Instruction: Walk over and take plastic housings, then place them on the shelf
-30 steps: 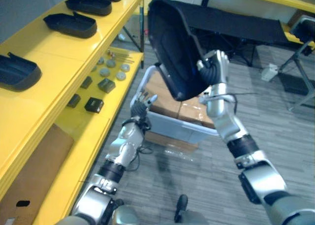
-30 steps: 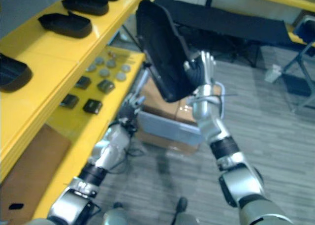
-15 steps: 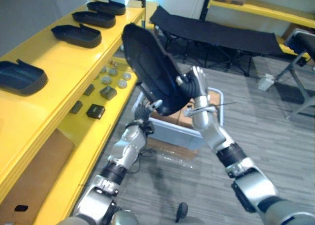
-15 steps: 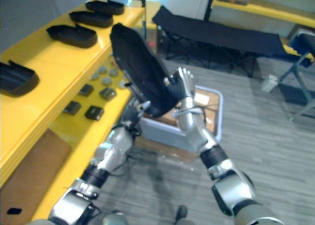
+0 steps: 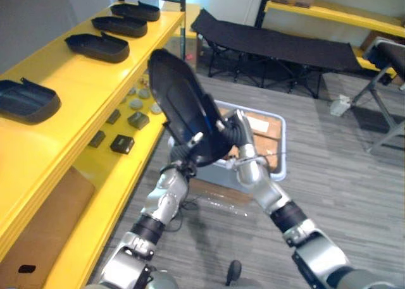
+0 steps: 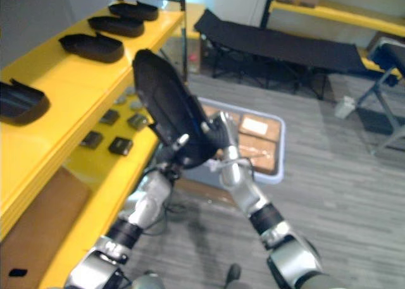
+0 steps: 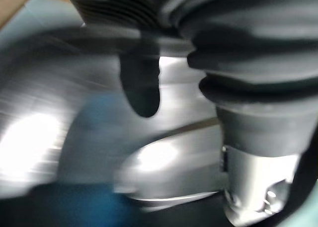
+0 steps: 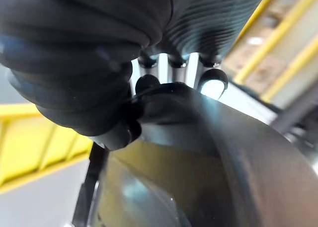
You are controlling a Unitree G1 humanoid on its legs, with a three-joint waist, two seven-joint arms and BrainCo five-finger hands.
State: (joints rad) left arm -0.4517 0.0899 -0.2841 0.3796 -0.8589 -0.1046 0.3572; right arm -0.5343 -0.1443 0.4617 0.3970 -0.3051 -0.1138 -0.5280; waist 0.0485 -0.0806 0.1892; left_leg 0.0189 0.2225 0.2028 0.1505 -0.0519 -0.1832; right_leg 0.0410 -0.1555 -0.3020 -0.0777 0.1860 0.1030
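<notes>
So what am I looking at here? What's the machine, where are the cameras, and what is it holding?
A humanoid robot, seen through its own cameras. Two wide pictures come from its head, looking down; two close-ups come from its wrists. Its right robot hand grips a large black curved plastic housing by the edge; the left robot hand is up by its lower end. Similar black housings lie on the yellow shelf, and a pale plastic bin of cardboard boxes stands on the floor.
</notes>
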